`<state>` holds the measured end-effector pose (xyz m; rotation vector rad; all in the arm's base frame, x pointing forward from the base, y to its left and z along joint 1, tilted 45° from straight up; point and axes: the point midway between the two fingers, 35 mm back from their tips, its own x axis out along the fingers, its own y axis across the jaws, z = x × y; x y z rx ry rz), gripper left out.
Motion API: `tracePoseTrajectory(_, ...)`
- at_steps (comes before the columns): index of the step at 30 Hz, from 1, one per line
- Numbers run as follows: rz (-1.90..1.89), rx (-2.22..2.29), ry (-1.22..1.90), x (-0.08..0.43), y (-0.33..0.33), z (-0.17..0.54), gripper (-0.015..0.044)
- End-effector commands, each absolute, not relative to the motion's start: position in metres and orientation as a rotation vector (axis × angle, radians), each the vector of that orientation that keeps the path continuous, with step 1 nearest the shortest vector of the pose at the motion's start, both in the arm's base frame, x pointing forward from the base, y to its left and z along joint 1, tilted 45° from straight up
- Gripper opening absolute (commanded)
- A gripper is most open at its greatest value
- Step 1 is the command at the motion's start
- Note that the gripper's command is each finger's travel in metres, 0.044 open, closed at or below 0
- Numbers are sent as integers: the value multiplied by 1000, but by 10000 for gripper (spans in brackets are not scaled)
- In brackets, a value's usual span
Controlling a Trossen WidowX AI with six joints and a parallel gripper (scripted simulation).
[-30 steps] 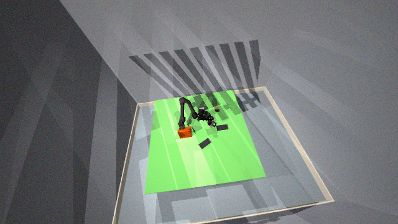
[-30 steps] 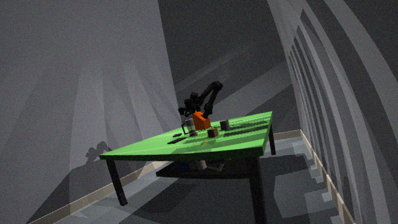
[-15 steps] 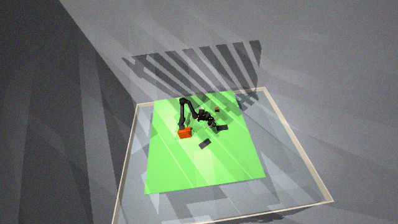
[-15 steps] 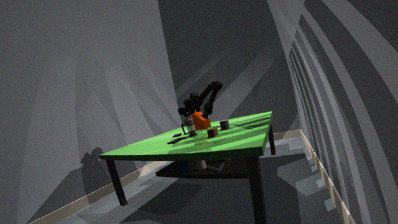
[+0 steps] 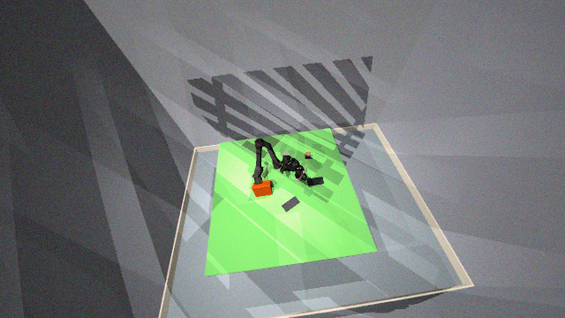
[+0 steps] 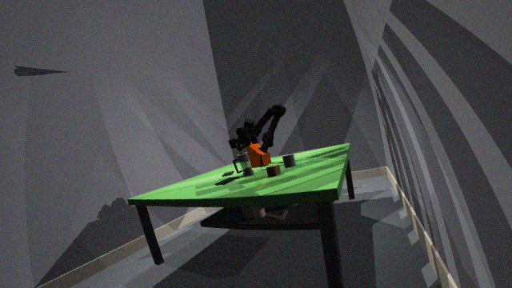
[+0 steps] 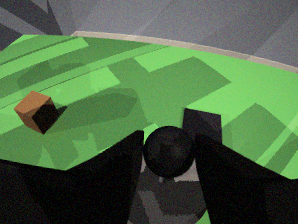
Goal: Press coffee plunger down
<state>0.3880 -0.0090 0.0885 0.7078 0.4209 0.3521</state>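
The coffee press (image 6: pixel 245 163) stands upright on the green table, with a clear body, a dark base and a dark handle. Its lid and body show below the knob in the wrist view (image 7: pixel 167 197), partly hidden by the fingers. The round black plunger knob (image 7: pixel 168 152) sits between the two fingertips, above the lid, with a short bit of rod visible under it. My gripper (image 7: pixel 169 139) (image 6: pixel 237 146) is shut on the knob, right over the press. How far down the plunger stands is too small to tell in the top and exterior views.
A brown cube (image 5: pixel 308 155) (image 6: pixel 274 171) (image 7: pixel 32 111) and a grey cylinder (image 6: pixel 289 161) stand on the table (image 5: pixel 247 247). Two dark flat pads (image 5: pixel 316 181) (image 5: pixel 290 204) lie near the press. The arm rises from an orange base block (image 5: pixel 262 189) (image 6: pixel 258 156).
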Motion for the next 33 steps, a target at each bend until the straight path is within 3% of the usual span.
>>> tracePoseTrajectory(1, 362, 722, 443, 388, -5, 84, 117)
tracePoseTrajectory(22, 353, 709, 423, 390, -9, 88, 117)
tracePoseTrajectory(33, 353, 709, 423, 390, -9, 88, 406)
